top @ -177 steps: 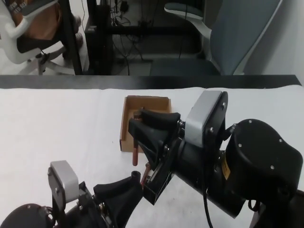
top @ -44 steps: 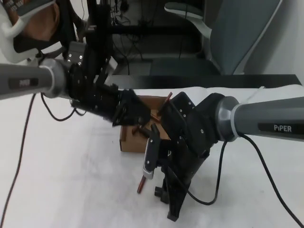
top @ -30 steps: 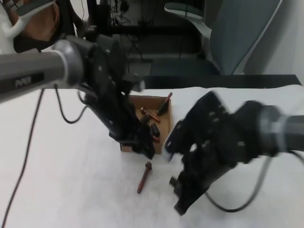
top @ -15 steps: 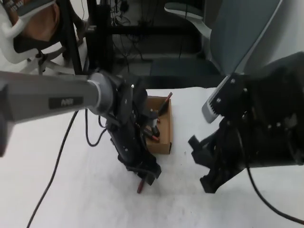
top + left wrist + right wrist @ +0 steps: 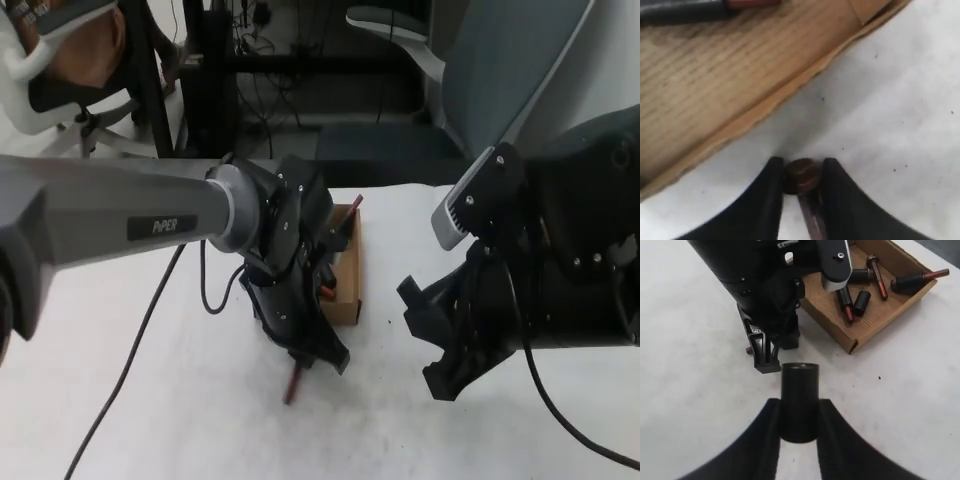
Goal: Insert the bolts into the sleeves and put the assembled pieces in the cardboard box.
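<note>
Cardboard made up the small open box (image 5: pixel 852 344), which sat on the white cloth (image 5: pixel 150 400) covering the bench. From where I stood, the left arm (image 5: pixel 120 215) reached across in front of the box, with its left gripper (image 5: pixel 326 356) right down at the cloth just beside the box's near wall. Up close, that gripper (image 5: pixel 802 165) had its two fingers (image 5: pixel 771 200) pressed against either side of the dark round head of a reddish bolt (image 5: pixel 801 176). The bolt (image 5: pixel 290 386) lay flat on the cloth, and its shank ran back under the gripper and away from the box wall (image 5: pixel 740 80).

The right gripper (image 5: pixel 799 406) hung over open cloth to the side of the box and apart from it. It pinched a black sleeve (image 5: pixel 799 390) by its lower part, so the open end of the sleeve stuck out past the fingertips. Beyond that sleeve stood the left gripper (image 5: pixel 765 359), pointing down at the cloth.

Inside the box lay several pieces: a red bolt with a dark head (image 5: pixel 875 274), a short black sleeve (image 5: pixel 861 302) and another reddish piece (image 5: pixel 845 302) beside it. One assembled piece (image 5: pixel 914 282) leaned against the box's rim, and its red end poked out over the edge.
</note>
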Robot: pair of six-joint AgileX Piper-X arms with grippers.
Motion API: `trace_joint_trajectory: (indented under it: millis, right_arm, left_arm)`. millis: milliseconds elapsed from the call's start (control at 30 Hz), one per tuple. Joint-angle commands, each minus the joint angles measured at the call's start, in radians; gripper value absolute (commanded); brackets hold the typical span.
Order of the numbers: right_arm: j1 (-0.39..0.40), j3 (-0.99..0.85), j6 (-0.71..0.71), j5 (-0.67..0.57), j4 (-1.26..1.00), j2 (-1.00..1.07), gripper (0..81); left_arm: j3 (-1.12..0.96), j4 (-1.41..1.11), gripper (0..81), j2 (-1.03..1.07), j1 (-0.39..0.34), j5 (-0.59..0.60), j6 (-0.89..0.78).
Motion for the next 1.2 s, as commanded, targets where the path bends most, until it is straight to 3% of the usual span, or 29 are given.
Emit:
trace_joint_trajectory:
  millis: [0, 133, 267, 400, 533, 767, 900, 1000, 1167]
  right_arm:
    - [-0.004, 0.002, 0.002, -0.016, -0.031, -0.009, 0.4]
    - [-0.004, 0.018, -0.013, -0.072, -0.059, -0.009, 0.4]
    - [-0.001, 0.113, -0.001, -0.147, -0.175, -0.009, 0.4]
    - [0.025, 0.251, 0.135, -0.157, -0.382, -0.009, 0.4]
    - [0.107, 0.382, 0.256, -0.181, -0.635, -0.009, 0.4]
    - [0.274, 0.481, 0.328, -0.013, -0.934, -0.009, 0.4]
    - [0.315, 0.481, 0.325, 0.04, -0.972, -0.009, 0.4]
    - [0.316, 0.481, 0.325, 0.04, -0.972, -0.002, 0.4]
    - [0.316, 0.481, 0.333, 0.037, -1.01, 0.047, 0.4]
  left_arm:
    - [0.011, -0.005, 1.5, 0.041, -0.021, 0.004, -0.011]
    - [0.012, -0.005, 1.8, 0.021, -0.032, 0.023, -0.029]
    - [0.062, -0.072, 1.8, -0.088, -0.025, 0.166, -0.074]
    - [0.243, -0.241, 1.8, -0.291, -0.01, 0.151, -0.118]
    - [0.491, -0.474, 1.8, -0.52, 0.014, 0.139, -0.179]
    - [0.943, -1.216, 1.8, -0.84, -0.005, 0.193, -0.333]
    - [1.107, -1.644, 1.8, -0.87, -0.041, 0.071, -0.428]
    - [1.135, -1.713, 1.8, -0.871, -0.041, 0.034, -0.431]
    - [1.127, -1.716, 1.8, -0.871, -0.041, 0.101, -0.444]
